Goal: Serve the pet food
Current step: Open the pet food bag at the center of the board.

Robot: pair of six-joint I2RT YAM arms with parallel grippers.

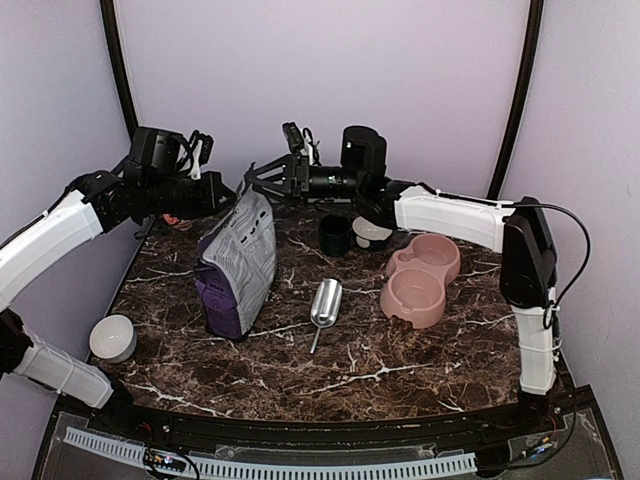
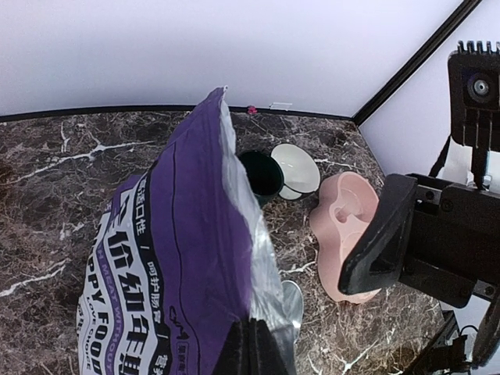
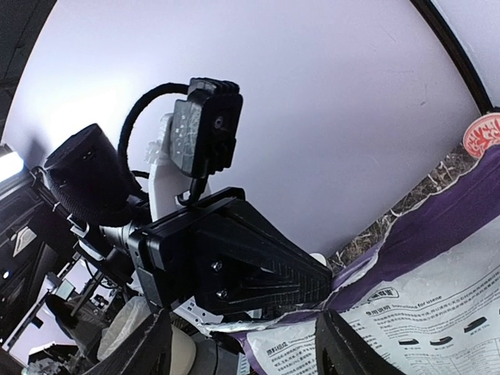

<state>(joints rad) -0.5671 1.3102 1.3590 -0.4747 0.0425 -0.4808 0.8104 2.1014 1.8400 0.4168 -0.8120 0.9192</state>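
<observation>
The upright pet food bag (image 1: 240,265) is pinched at its top edge by the left gripper (image 1: 234,196); the right gripper (image 1: 251,182) is spread open just beside it.

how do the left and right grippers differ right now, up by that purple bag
The left gripper is shut on the top edge of the purple bag; the right gripper is open and holds nothing. The left gripper comes in from the left, while the right gripper reaches across from the right on a long outstretched arm. Shared: both are raised at the level of the bag's top, facing each other.
</observation>
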